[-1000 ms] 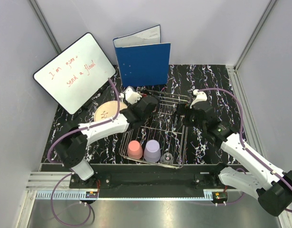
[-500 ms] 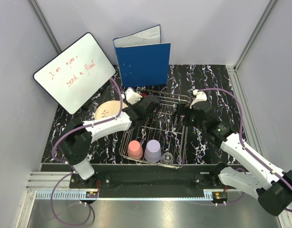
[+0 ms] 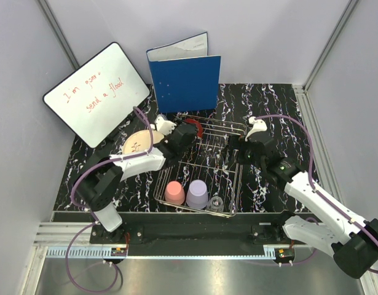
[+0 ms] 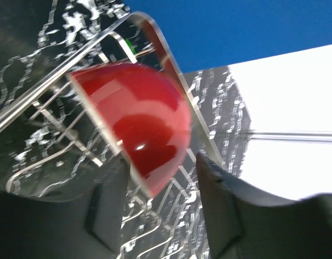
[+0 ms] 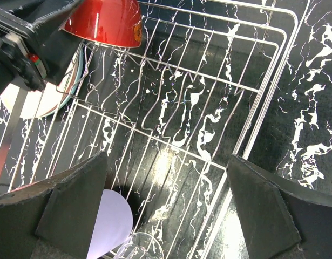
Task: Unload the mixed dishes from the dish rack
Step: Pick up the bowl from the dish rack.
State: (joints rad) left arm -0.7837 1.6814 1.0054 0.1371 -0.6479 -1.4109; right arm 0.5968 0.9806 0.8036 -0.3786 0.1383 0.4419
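The silver wire dish rack (image 3: 228,175) lies mid-table. A pink cup (image 3: 174,193), a lavender cup (image 3: 197,194) and a small clear glass (image 3: 216,204) stand at its near edge. The red bowl (image 3: 198,128) stands tilted on edge at the rack's far left corner. My left gripper (image 3: 190,133) is open, its jaws either side of the bowl's lower rim (image 4: 136,124). My right gripper (image 3: 233,150) hovers open and empty over the rack's right half (image 5: 167,159). The right wrist view shows the bowl (image 5: 103,21), the lavender cup (image 5: 109,226) and the glass (image 5: 139,249).
A cream and salmon plate (image 3: 138,145) lies on the table left of the rack. A blue binder (image 3: 185,80) stands behind the rack. A whiteboard (image 3: 96,92) leans at the back left. The marbled black tabletop (image 3: 268,110) shows right of the rack.
My left gripper has drawn back toward the rack's far left corner, and the red bowl now shows at its tips. The right arm has barely moved.
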